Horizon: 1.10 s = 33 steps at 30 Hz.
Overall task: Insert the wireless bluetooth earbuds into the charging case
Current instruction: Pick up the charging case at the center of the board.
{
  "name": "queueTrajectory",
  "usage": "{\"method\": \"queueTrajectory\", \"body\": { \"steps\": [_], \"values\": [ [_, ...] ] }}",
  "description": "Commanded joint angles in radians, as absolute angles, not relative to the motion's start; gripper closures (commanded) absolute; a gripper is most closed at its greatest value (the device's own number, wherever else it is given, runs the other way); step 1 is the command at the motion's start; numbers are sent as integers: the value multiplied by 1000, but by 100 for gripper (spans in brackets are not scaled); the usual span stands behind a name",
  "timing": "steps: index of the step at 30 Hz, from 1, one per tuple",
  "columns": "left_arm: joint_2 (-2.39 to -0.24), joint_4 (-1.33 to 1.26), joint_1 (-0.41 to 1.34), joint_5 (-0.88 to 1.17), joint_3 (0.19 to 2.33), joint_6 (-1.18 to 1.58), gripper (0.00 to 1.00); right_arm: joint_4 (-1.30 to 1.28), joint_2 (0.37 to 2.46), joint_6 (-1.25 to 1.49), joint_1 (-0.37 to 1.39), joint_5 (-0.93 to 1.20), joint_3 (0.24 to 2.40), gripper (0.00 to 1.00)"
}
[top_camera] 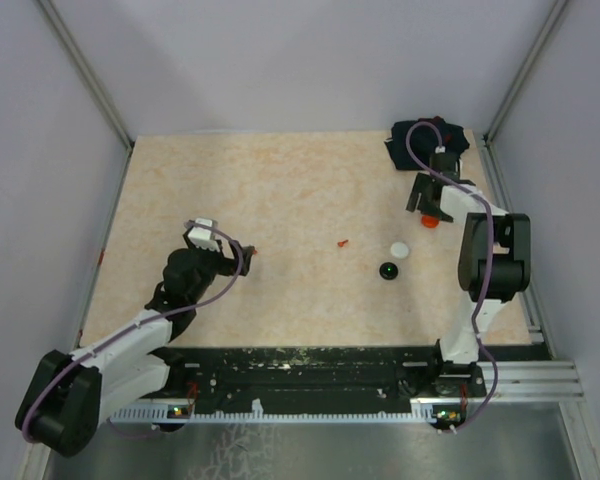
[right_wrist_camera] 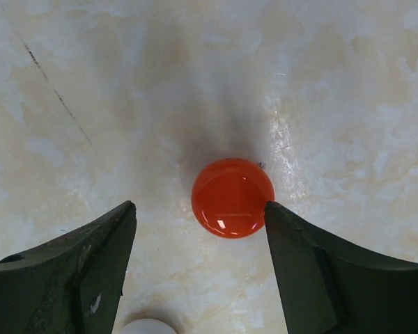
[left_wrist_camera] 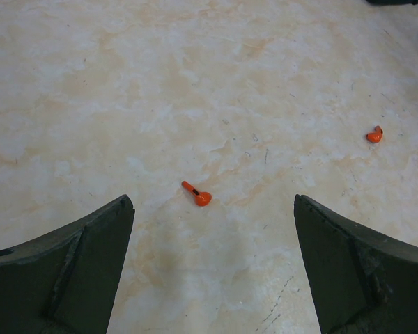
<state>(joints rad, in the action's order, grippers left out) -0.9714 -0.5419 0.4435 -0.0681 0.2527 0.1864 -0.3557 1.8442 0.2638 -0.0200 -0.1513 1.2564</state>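
Observation:
A red earbud [left_wrist_camera: 197, 194] lies on the table just ahead of my open left gripper [left_wrist_camera: 212, 202], between the lines of its two fingers and apart from both. A second red earbud [left_wrist_camera: 375, 134] lies farther right, and it also shows mid-table in the top view [top_camera: 344, 242]. My right gripper [right_wrist_camera: 198, 205] is open and hangs over a round red puck [right_wrist_camera: 232, 197], whose right edge is close to the right finger. In the top view the left gripper [top_camera: 242, 252] is at mid-left and the right gripper [top_camera: 430, 205] at the far right. No white or black earbuds show.
A white puck [top_camera: 399, 249] and a black puck with a green spot [top_camera: 388, 270] lie side by side right of centre. The white puck's edge shows in the right wrist view [right_wrist_camera: 148, 325]. A dark bundle [top_camera: 430, 140] sits in the far right corner. Walls enclose the table.

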Motion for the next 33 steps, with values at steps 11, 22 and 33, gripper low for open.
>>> {"method": "queueTrajectory", "body": {
  "steps": [11,22,33],
  "values": [
    [-1000,-553,447,-52,295,191,0,-344,1916,234,-55,-82,1304,32],
    [-1012,-557,447,-41,297,193,0,-334,1900,282,-58,-150,1315,30],
    [-1020,-554,446,-35,303,192,0,-301,1974,257,-58,-115,1404,30]
  ]
}}
